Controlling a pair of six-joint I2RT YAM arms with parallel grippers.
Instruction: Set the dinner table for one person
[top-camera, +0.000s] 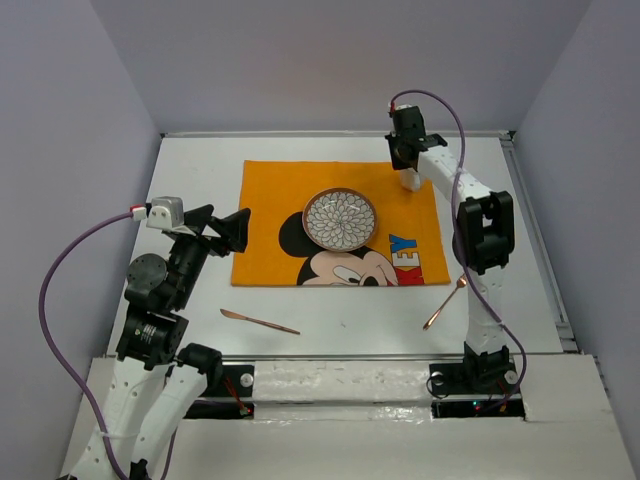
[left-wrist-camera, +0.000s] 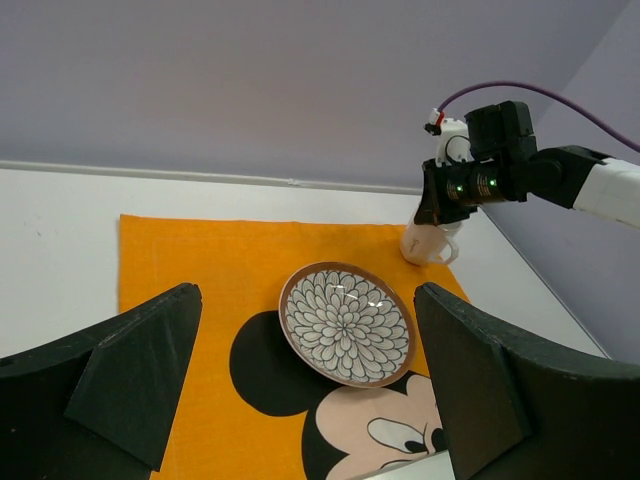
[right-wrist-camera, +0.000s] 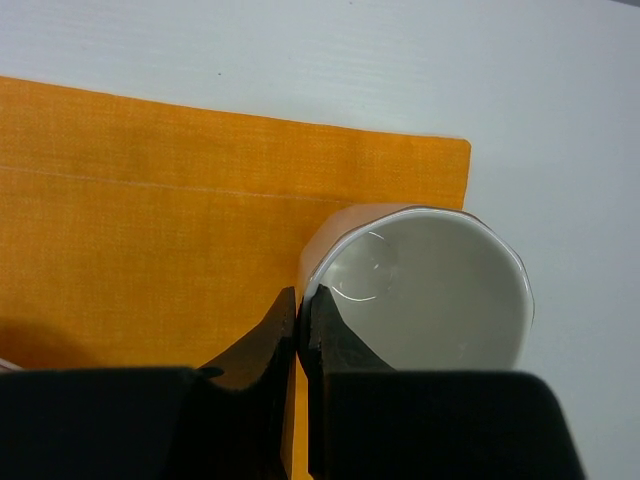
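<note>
Pinching the rim of the white cup (right-wrist-camera: 440, 290), the right end effector (right-wrist-camera: 300, 325) held it at the far right corner of the orange mat (right-wrist-camera: 150, 200) on the table (top-camera: 190, 180). The cup looked hard, slippery and easy to break. The left end effector (top-camera: 222, 226) was spread wide.

Dinner table (top-camera: 200, 160), smooth matt white; mat (top-camera: 270, 200), orange woven cloth; plate (top-camera: 340, 220), glossy glazed ceramic; mug (right-wrist-camera: 430, 300), smooth glossy white; knife (top-camera: 260, 321) and spoon (top-camera: 444, 304), copper-toned metal.

Top camera looks down; left wrist far, right wrist near, sharing mug (left-wrist-camera: 430, 245).
</note>
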